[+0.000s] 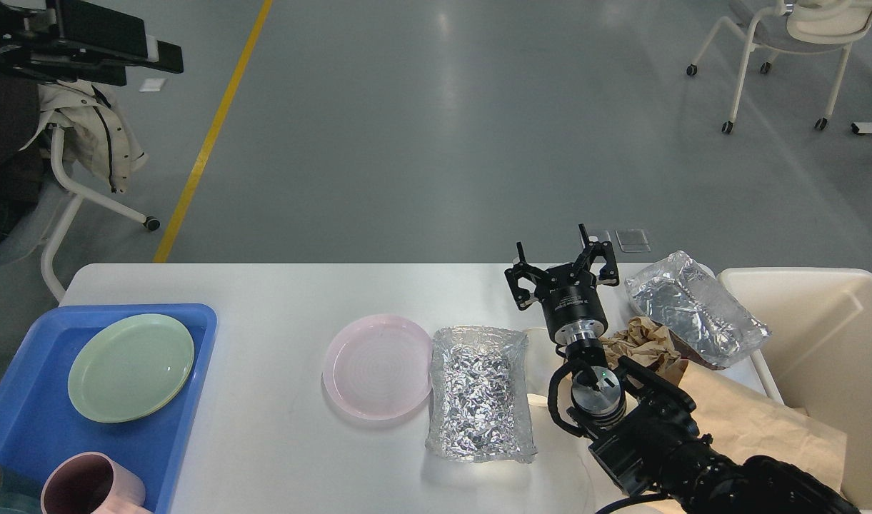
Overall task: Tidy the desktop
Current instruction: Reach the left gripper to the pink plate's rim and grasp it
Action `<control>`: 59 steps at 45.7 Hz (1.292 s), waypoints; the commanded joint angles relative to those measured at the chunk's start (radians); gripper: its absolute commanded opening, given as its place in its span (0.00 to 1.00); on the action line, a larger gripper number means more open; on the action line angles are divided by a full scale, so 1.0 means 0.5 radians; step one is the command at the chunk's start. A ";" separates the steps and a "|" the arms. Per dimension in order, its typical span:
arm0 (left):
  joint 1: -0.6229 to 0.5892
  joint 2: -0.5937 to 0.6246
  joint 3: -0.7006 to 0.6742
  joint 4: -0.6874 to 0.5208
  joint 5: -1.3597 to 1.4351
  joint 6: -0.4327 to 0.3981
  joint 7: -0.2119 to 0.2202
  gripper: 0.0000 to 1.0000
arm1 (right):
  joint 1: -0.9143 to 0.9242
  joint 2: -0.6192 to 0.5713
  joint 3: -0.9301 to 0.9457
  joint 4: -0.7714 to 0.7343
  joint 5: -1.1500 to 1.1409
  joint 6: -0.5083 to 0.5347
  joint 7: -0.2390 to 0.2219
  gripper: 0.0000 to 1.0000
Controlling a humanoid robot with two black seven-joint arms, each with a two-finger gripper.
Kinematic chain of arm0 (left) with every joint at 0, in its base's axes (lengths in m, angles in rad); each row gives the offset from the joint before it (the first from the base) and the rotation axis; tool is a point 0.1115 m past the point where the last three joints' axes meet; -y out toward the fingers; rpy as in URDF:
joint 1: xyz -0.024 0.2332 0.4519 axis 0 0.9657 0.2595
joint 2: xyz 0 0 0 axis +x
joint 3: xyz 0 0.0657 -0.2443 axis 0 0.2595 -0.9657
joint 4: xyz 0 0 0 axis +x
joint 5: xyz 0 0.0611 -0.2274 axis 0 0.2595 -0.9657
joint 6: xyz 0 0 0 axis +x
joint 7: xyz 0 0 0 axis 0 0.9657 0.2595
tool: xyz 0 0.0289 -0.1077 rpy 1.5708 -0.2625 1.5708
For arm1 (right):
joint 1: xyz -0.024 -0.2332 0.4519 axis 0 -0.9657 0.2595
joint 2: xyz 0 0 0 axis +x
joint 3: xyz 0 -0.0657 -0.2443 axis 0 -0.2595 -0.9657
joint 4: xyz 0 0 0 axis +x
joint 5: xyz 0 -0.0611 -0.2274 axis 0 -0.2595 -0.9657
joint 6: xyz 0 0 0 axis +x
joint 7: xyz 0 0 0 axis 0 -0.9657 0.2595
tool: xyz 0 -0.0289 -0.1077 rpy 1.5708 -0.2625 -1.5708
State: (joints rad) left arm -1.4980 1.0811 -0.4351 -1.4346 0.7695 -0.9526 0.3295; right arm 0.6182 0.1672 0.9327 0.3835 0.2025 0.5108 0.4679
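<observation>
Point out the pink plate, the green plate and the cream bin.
pink plate [378,365]: head view, centre of its dish.
green plate [131,367]: head view, centre of its dish.
cream bin [793,274]: head view, far rim.

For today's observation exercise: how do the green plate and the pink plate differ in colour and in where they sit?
The green plate is pale green and lies inside the blue tray; the pink plate is pale pink and lies directly on the desktop, next to a foil container. Both are round, shallow, upright and look empty.
</observation>
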 commanded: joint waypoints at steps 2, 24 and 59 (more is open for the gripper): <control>0.029 -0.202 0.425 0.001 0.004 0.284 0.022 0.84 | 0.000 0.000 0.000 0.000 0.000 0.000 0.000 1.00; 0.045 -1.199 2.085 0.172 -0.287 1.697 -0.276 0.80 | 0.000 0.000 0.000 0.000 0.000 0.000 0.000 1.00; 0.655 -1.576 1.843 0.872 -0.315 1.608 -0.055 0.59 | 0.000 0.000 0.000 0.000 0.000 0.000 0.000 1.00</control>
State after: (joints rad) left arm -1.1826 0.2941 0.4920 -1.0364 0.6171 -0.1436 0.2948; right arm 0.6182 0.1672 0.9327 0.3837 0.2026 0.5108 0.4679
